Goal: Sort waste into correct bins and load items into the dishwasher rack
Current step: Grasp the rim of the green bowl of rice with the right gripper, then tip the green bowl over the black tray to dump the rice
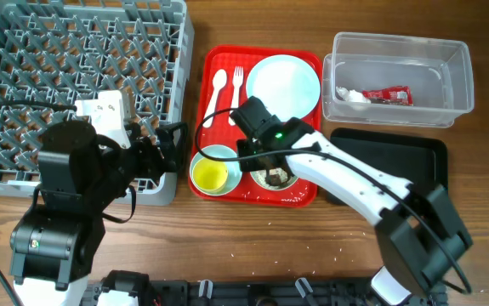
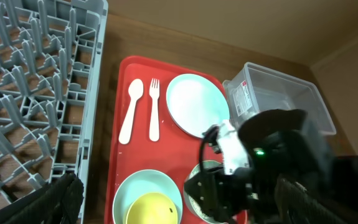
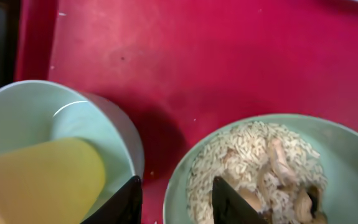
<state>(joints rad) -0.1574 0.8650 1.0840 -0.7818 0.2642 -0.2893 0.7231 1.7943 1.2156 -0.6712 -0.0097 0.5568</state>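
Observation:
My right gripper (image 1: 265, 166) (image 3: 177, 199) is open, its fingers astride the left rim of a pale-blue bowl (image 1: 275, 178) (image 3: 347, 162). That bowl holds rice-like food with dark bits (image 3: 241, 155). One finger is above the rice, the other between the two bowls. Beside it, the second bowl (image 1: 227, 155) (image 3: 23, 106) holds the yellow cup (image 1: 210, 176) (image 2: 152, 210). The plate (image 1: 282, 82), white spoon (image 1: 218, 89) and fork (image 1: 237, 85) lie on the red tray (image 1: 304, 195). My left gripper (image 1: 166, 149) (image 2: 179, 193) is open and empty by the grey rack (image 1: 74, 76).
The clear tub (image 1: 397, 38) at the back right holds the red wrapper (image 1: 389, 95) and a white scrap (image 1: 352, 95). The black tray (image 1: 397, 157) lies in front of it. A few white crumbs (image 1: 235, 251) lie on the wood near the front.

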